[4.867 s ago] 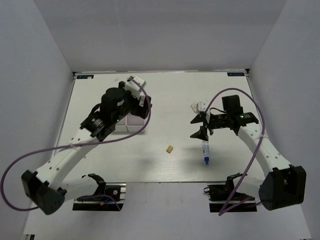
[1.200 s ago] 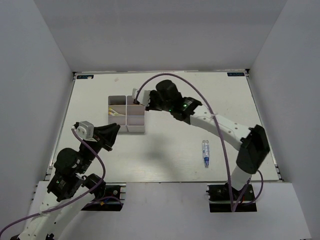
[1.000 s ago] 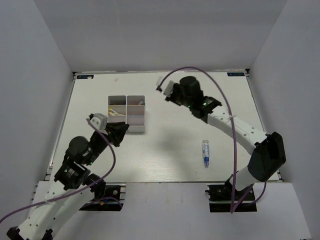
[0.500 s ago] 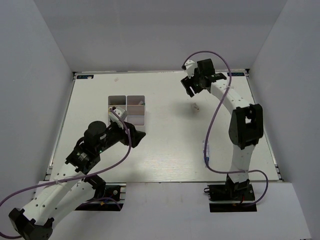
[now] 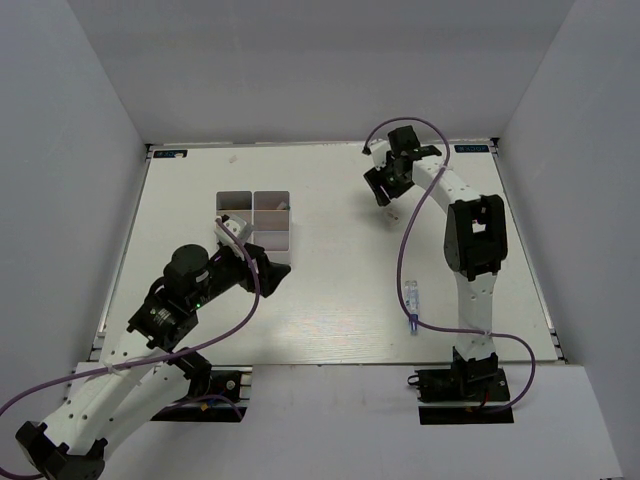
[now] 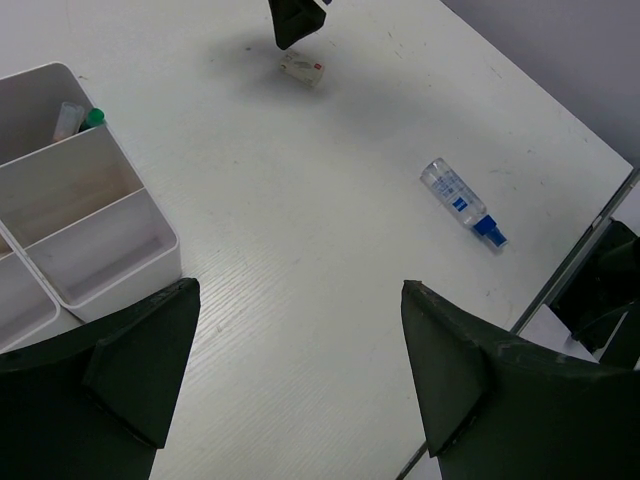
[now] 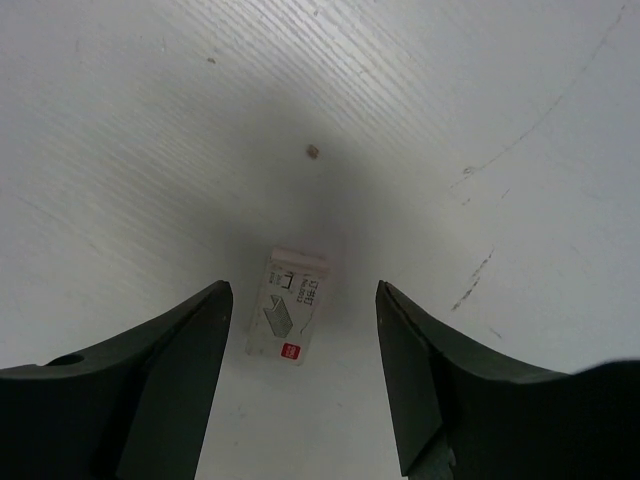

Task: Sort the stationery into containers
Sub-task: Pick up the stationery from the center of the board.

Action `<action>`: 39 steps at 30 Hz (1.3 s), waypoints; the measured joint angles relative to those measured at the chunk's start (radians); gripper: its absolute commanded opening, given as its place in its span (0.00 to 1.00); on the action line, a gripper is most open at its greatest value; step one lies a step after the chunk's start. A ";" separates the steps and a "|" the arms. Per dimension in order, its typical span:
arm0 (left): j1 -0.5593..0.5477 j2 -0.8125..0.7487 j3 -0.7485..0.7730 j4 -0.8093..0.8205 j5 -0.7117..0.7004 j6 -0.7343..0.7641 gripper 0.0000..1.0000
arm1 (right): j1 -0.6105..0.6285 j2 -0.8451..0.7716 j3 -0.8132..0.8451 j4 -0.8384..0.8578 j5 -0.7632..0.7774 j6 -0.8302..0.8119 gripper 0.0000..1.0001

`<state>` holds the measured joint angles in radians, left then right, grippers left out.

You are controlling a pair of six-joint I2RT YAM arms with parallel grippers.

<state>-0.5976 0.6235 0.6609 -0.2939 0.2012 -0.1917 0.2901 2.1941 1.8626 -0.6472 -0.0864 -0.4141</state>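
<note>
White table (image 5: 330,290), small labelled box (image 7: 288,318) just under the parted right claw (image 7: 303,292)

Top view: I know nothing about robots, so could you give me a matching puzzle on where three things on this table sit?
Things:
1. Organizer
2. Tube
3. Packet

Places:
A. Under the open right tool
B. Near the table's front edge, right side
C. Close beside the open left tool

Pairs: 1-C, 2-B, 3-A
</note>
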 measured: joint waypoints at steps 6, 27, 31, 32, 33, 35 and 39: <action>0.000 -0.006 0.000 0.000 0.002 0.000 0.91 | -0.008 -0.005 -0.039 -0.035 -0.016 0.000 0.64; 0.000 -0.024 0.000 0.000 0.003 0.000 0.91 | -0.008 -0.007 -0.128 -0.053 -0.002 0.015 0.39; 0.000 -0.025 0.000 0.000 0.003 0.000 0.91 | -0.007 -0.007 -0.128 -0.053 -0.006 0.017 0.22; 0.000 -0.026 0.000 0.000 0.003 0.000 0.91 | -0.007 -0.007 -0.128 -0.053 -0.007 0.016 0.20; 0.000 -0.027 0.000 0.000 0.003 0.000 0.91 | -0.006 -0.008 -0.129 -0.053 -0.010 0.016 0.18; 0.000 -0.031 0.000 0.000 0.003 0.000 0.91 | -0.004 -0.011 -0.133 -0.054 -0.017 0.015 0.16; 0.000 -0.033 0.000 0.000 0.003 0.000 0.91 | 0.003 -0.033 -0.151 -0.057 -0.048 0.012 0.15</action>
<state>-0.5976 0.5903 0.6609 -0.2943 0.2039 -0.1917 0.2932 2.1609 1.7111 -0.7044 -0.1345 -0.4019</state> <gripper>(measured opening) 0.911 0.387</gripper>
